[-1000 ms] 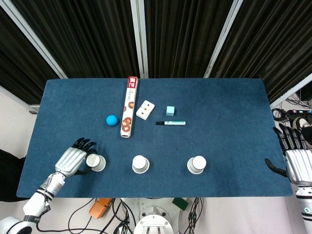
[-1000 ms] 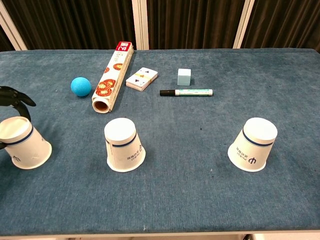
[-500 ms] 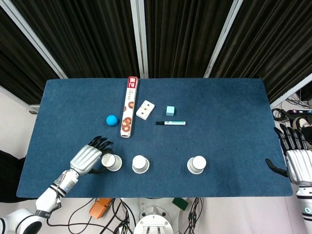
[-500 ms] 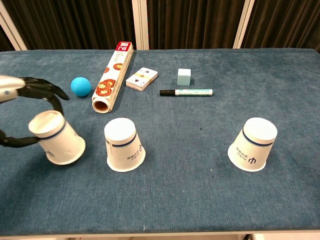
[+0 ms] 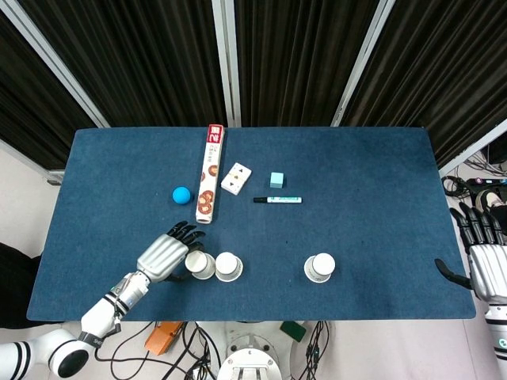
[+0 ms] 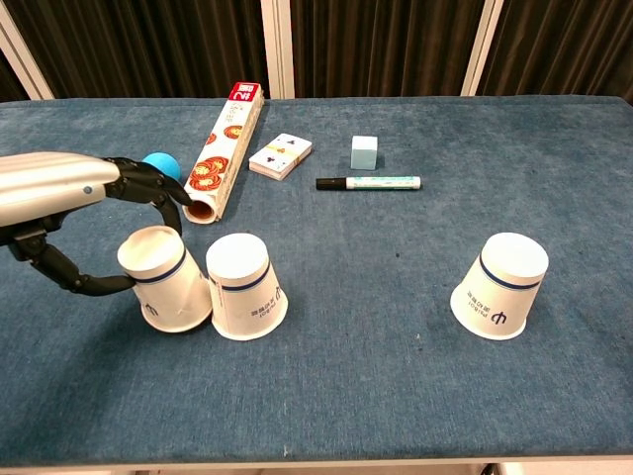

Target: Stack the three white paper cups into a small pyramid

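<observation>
table: blue cloth table [image 5: 364,190]
left hand [image 6: 69,198]: gripping tilted left cup [image 6: 163,280], beside middle cup [image 6: 244,287]
right hand [image 5: 485,257]: fingers spread, holding nothing

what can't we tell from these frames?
- Right hand: head view only, cut by the frame edge; absent from chest view.
- Blue ball: chest view, mostly behind the left hand.
- Left cup against middle cup: touching or a thin gap, unclear in both views.
- Left hand's fingers: head view, contact with the cup hidden under the hand.
- Cup print: too small.
</observation>
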Controlling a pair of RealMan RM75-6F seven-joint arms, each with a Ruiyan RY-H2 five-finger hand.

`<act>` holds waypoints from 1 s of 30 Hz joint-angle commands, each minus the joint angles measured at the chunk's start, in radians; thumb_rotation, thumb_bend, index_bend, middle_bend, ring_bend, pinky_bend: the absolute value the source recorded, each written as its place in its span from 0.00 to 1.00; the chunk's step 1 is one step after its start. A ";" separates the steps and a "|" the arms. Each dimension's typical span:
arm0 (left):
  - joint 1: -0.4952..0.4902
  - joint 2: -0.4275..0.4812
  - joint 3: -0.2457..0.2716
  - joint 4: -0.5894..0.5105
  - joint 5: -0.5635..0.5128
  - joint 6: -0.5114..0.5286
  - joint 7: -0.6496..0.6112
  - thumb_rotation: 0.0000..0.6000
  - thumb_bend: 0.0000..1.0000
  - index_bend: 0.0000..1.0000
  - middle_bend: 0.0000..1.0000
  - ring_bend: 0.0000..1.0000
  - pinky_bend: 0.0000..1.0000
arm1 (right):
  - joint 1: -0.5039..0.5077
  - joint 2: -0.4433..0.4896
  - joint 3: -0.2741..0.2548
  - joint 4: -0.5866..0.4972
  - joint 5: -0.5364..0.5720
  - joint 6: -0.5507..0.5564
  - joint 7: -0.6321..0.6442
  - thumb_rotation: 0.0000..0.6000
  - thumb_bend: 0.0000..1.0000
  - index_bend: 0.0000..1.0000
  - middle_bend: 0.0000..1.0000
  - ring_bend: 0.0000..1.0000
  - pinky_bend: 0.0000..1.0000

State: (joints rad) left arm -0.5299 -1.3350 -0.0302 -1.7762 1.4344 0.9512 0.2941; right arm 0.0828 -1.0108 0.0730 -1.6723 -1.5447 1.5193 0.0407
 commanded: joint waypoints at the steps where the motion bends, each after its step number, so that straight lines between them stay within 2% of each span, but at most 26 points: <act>1: -0.006 -0.002 0.003 -0.006 -0.017 -0.004 0.016 1.00 0.35 0.41 0.14 0.07 0.01 | -0.001 0.000 -0.001 0.002 0.000 0.001 0.003 1.00 0.35 0.00 0.00 0.00 0.00; 11: -0.015 -0.022 0.011 -0.005 -0.046 0.002 0.038 1.00 0.28 0.35 0.14 0.07 0.01 | 0.001 -0.002 -0.002 0.006 0.000 -0.007 0.006 1.00 0.35 0.00 0.00 0.00 0.00; 16: -0.007 -0.032 0.012 -0.006 -0.057 0.031 0.056 1.00 0.18 0.25 0.14 0.07 0.01 | 0.017 -0.004 -0.015 0.001 -0.017 -0.042 -0.009 1.00 0.35 0.00 0.00 0.00 0.00; 24: 0.029 -0.003 0.038 -0.030 -0.010 0.112 0.069 1.00 0.16 0.22 0.14 0.07 0.01 | 0.086 -0.007 -0.058 -0.039 -0.070 -0.179 -0.027 1.00 0.35 0.00 0.00 0.00 0.00; 30: 0.093 0.064 0.048 -0.037 0.021 0.231 0.053 1.00 0.15 0.22 0.14 0.07 0.01 | 0.188 -0.030 -0.083 -0.076 -0.113 -0.351 -0.058 1.00 0.35 0.00 0.00 0.00 0.00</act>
State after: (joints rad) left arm -0.4639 -1.2979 0.0138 -1.8095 1.4462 1.1439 0.3557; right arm 0.2244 -1.0277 0.0023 -1.7287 -1.6362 1.2293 0.0022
